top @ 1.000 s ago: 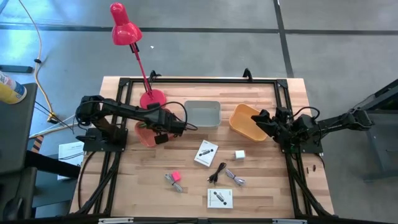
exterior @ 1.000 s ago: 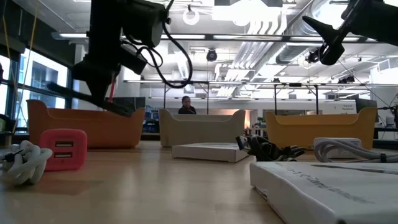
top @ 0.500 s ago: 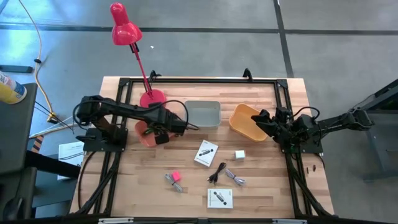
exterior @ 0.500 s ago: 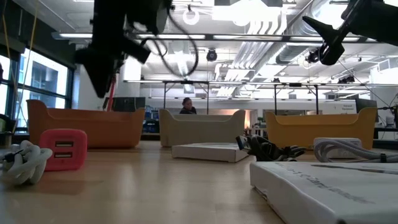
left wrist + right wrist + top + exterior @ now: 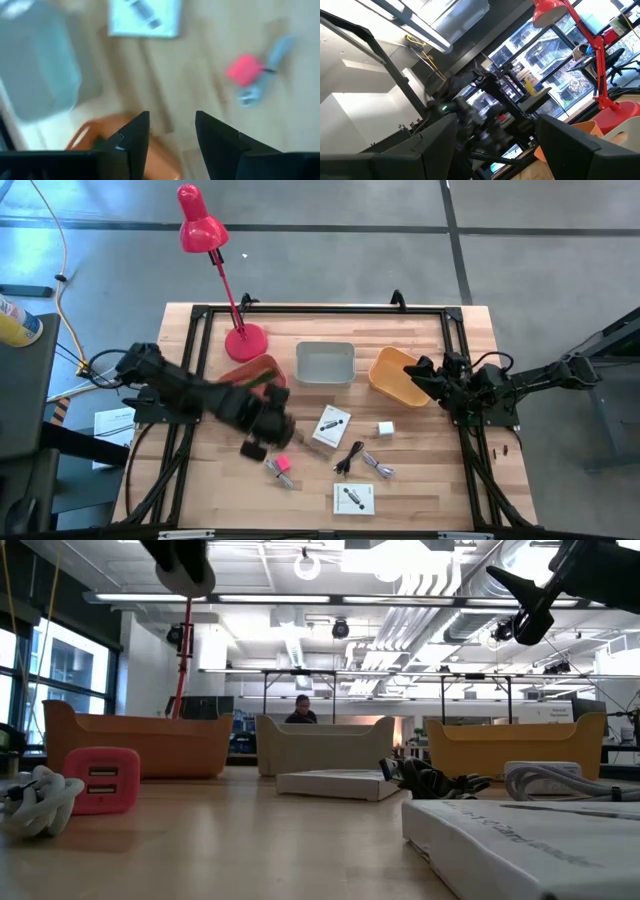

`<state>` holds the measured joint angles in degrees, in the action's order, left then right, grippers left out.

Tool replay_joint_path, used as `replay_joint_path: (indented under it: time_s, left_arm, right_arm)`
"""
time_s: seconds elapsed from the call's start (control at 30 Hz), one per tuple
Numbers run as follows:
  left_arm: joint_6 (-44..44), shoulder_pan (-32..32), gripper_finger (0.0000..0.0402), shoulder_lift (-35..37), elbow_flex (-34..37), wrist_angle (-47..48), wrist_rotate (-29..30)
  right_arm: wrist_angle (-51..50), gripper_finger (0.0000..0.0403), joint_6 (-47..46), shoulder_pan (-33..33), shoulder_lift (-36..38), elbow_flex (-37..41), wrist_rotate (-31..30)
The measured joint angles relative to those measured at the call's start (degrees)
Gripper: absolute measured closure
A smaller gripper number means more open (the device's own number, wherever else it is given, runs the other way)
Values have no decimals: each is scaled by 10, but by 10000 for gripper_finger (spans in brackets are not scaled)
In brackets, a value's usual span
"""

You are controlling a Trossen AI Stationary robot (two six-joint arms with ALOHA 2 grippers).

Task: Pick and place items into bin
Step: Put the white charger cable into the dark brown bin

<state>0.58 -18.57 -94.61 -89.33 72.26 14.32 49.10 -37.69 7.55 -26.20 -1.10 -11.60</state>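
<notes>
Now the left gripper [image 5: 268, 438] is moving high up towards the pink block [image 5: 282, 464], nearest the front edge of the table [image 5: 420, 490], its jaws apart with nothing between them. I take it that it is reaching for its next pick; the next move, by my guess, is to drop onto the pink block, which lies against a pale coiled cord [image 5: 274, 472], and close without catching that cord. Around the pink block lie the other loose things: one white packet [image 5: 353, 499] nearer the front, the black cable [image 5: 349, 457] and a second cord [image 5: 379, 466] to its right, another white packet [image 5: 331, 426] and the small white block [image 5: 385, 428] further back. Beyond those stand three bins: an orange-red one [image 5: 245, 373] closest to the pink block, a grey one [image 5: 325, 362], and a yellow one [image 5: 395, 377] furthest right. A second ago the left gripper was over the orange-red bin; it has since swung forward towards the pink block, while nothing on the table has shifted. The right gripper [image 5: 430, 377] waits over the yellow bin, open, unchanged. A red lamp [image 5: 200, 230] stands behind the bins.
</notes>
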Motion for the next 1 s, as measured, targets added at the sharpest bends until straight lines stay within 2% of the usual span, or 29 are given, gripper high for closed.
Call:
replay_joint_path:
  time_s: [0.2, 0.47, 0.73, 1.0]
  left_arm:
    - [59, -106, 268, -2, 49, -71, 1]
    - [106, -187, 274, -2, 129, -179, 20]
    - [130, -194, 273, -10, 237, -369, 30]
    - [135, -185, 273, -32, 283, -399, 8]
  right_arm:
    - [-4, 144, 5, 0, 0, 0, -1]
    - [-5, 144, 4, 0, 0, 0, -4]
    - [-4, 144, -11, 0, 0, 0, 2]
    - [-4, 144, -24, 0, 0, 0, 14]
